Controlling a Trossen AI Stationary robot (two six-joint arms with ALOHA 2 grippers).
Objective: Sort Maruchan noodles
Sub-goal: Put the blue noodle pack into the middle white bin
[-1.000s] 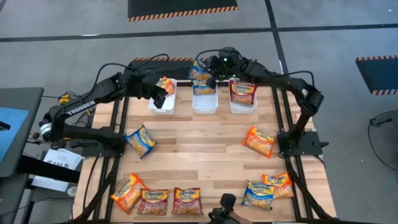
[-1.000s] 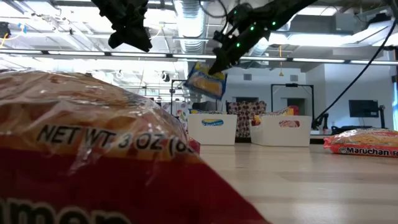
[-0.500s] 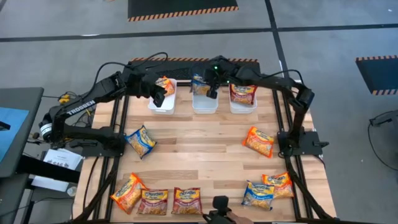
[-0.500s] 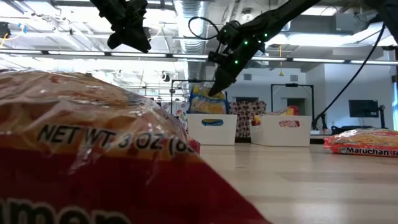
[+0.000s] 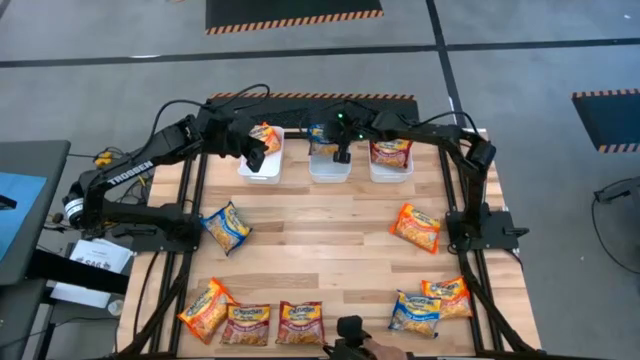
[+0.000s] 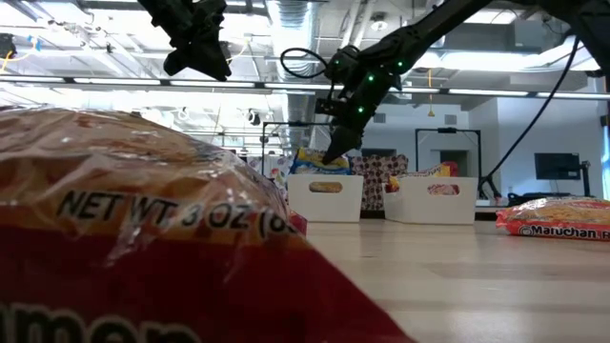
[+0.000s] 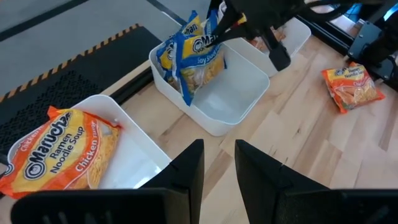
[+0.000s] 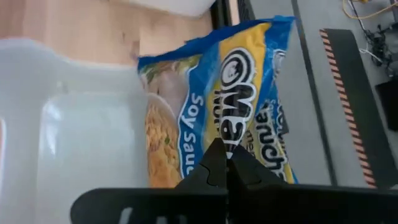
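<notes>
My right gripper (image 5: 338, 140) is shut on a blue-and-yellow Maruchan packet (image 5: 320, 134) at the middle white bin (image 5: 330, 172); the packet's top shows above the bin rim in the low view (image 6: 319, 160). My left gripper (image 7: 217, 163) hovers open over the left white bin (image 5: 262, 172), touching nothing. An orange packet (image 7: 59, 146) lies in that bin. The right white bin (image 5: 390, 172) holds a dark red packet (image 5: 390, 150). Several more packets lie on the wooden table. My right gripper pinches the blue-and-yellow packet between its two fingers at its printed face near the logo (image 8: 231, 134), close to the packet's upper end (image 7: 208, 34). The fingers come from above, slanting down. The packet stands nearly upright, its lower end inside the middle bin (image 7: 227, 93).
Loose packets on the table: blue-and-yellow (image 5: 225, 228) at the left, orange (image 5: 415, 226) at the right, orange (image 5: 206, 310) and two dark red (image 5: 247, 323) (image 5: 300, 322) along the near edge, blue-and-yellow (image 5: 415, 313) and orange (image 5: 448, 295) near right. A packet (image 6: 143, 229) fills the low view's foreground.
My right gripper has gone down with the blue-and-yellow packet, staying shut on it. The packet hung clear above the middle bin a second ago; now its lower end sits inside the bin and only its top shows above the rim.
</notes>
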